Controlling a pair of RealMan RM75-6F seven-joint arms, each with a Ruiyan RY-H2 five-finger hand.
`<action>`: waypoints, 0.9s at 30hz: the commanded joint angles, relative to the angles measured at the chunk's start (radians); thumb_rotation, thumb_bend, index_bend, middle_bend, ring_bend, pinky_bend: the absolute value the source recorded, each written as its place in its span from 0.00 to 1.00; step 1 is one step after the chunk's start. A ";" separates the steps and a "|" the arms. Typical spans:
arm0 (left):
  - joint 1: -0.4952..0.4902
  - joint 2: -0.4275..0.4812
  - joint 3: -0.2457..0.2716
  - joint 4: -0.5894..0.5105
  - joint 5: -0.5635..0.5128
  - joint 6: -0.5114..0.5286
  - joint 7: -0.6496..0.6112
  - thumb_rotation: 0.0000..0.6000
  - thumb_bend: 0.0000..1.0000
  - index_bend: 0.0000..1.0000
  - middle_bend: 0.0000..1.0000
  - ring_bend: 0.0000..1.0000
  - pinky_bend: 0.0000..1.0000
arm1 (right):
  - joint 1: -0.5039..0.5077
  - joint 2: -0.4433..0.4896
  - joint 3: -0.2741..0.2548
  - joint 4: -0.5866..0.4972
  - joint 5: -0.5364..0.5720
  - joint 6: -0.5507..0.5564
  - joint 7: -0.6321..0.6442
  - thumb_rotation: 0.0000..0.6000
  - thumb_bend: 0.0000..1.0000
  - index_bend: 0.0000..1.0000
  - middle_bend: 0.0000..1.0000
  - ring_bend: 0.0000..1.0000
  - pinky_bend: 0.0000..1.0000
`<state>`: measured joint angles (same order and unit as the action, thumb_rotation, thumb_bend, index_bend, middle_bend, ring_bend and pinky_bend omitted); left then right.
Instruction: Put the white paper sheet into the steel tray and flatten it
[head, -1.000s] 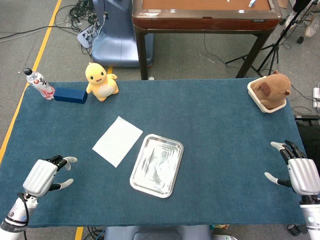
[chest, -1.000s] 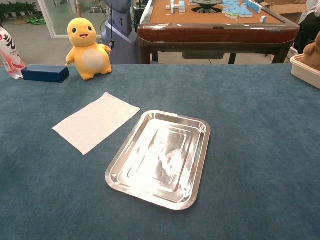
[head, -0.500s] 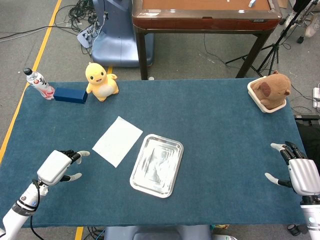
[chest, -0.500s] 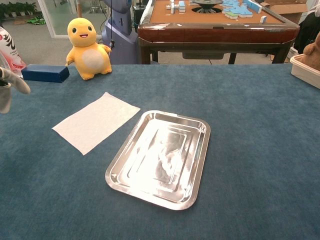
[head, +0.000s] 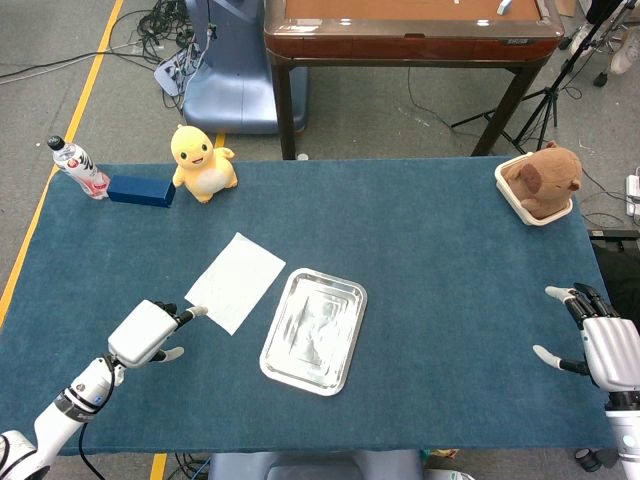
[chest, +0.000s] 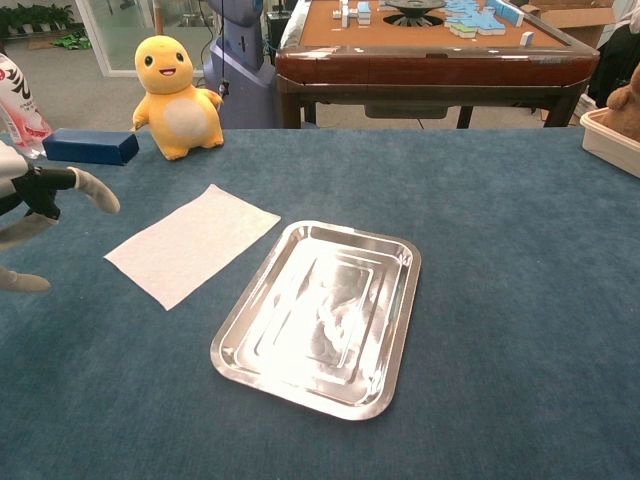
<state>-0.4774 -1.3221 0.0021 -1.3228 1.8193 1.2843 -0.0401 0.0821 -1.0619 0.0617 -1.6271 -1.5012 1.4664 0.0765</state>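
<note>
As the left robot hand has advanced toward the white paper sheet, pickup looks imminent.
Fingers apart, empty (right robot hand likewise idle); sheet flat on counter, just left of steel tray.

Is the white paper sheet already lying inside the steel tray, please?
No, the white paper sheet lies flat on the blue table beside the empty steel tray.

Blue-carpeted table bears paper sheet, steel tray, yellow plush.
</note>
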 joint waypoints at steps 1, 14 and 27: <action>-0.014 -0.010 0.001 -0.007 -0.010 -0.017 0.021 1.00 0.05 0.29 0.89 0.63 0.74 | -0.001 0.001 0.000 0.000 -0.001 0.001 0.004 1.00 0.00 0.24 0.29 0.15 0.33; -0.076 -0.043 -0.010 -0.013 -0.055 -0.100 0.089 1.00 0.05 0.32 0.91 0.64 0.74 | 0.000 0.004 0.000 -0.002 0.005 -0.007 0.007 1.00 0.00 0.25 0.30 0.16 0.33; -0.115 -0.076 -0.021 -0.038 -0.141 -0.191 0.139 1.00 0.05 0.36 0.92 0.64 0.74 | -0.002 0.008 0.002 -0.004 0.007 -0.008 0.017 1.00 0.00 0.25 0.30 0.16 0.33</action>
<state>-0.5894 -1.3950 -0.0173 -1.3609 1.6823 1.0975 0.0947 0.0805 -1.0536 0.0634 -1.6313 -1.4939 1.4589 0.0931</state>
